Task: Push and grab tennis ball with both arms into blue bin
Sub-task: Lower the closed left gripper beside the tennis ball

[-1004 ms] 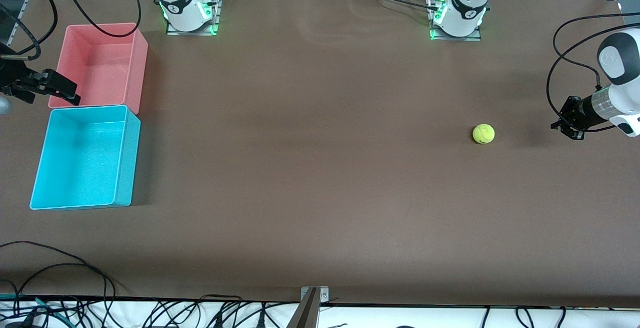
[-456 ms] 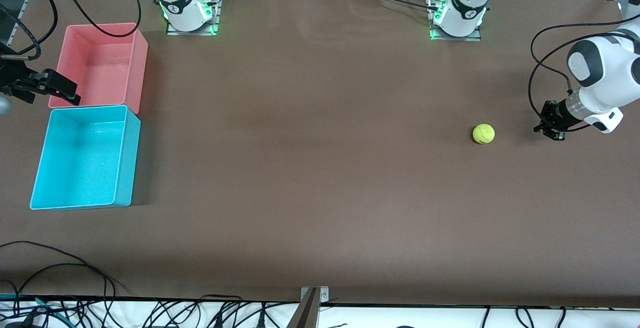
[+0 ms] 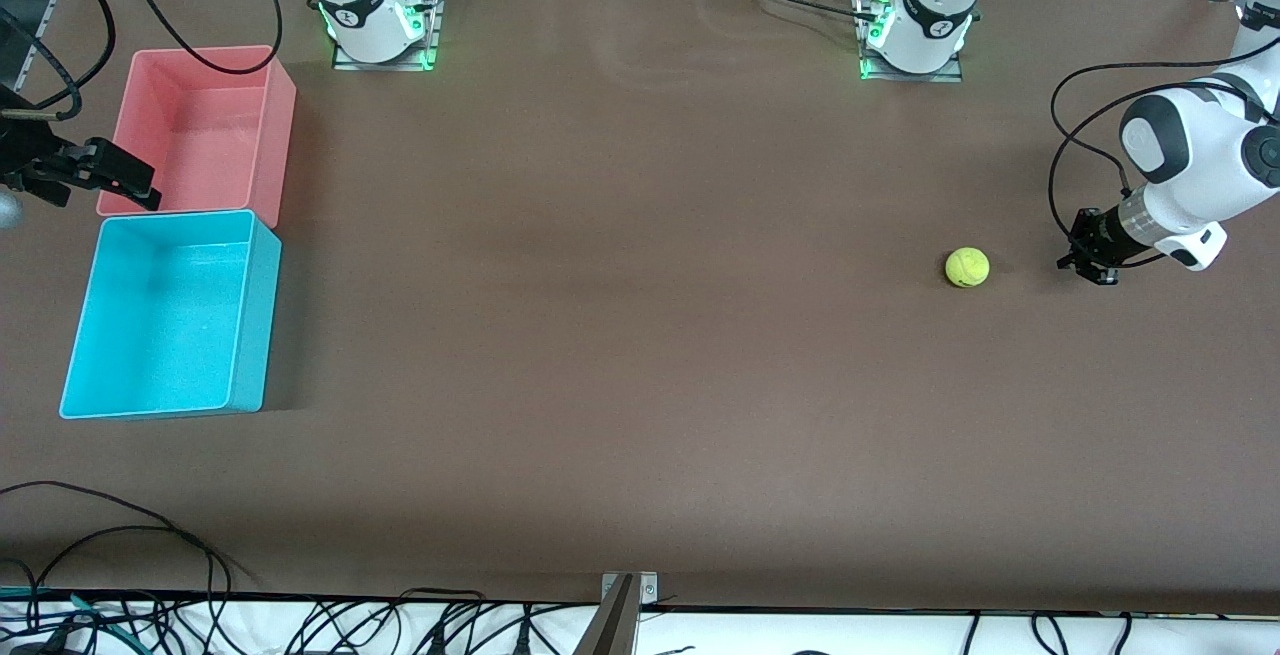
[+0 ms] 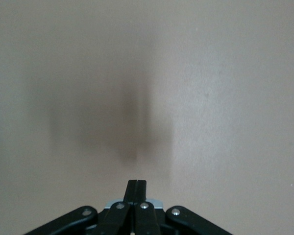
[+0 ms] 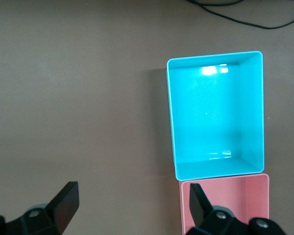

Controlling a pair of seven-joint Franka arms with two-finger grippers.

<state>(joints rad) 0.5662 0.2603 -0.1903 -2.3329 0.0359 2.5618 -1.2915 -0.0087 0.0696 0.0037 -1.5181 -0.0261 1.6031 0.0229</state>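
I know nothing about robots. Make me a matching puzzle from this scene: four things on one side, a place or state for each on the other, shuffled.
Things:
1. tennis ball
2. blue bin
3. left tool
4. right tool

Places or states:
a. open, over the pink bin's edge
b. shut, low beside the ball
c. empty, nearer the front camera than the pink bin
d. on the bare table

Pairs: 1-d, 2-c, 3-b, 4-a
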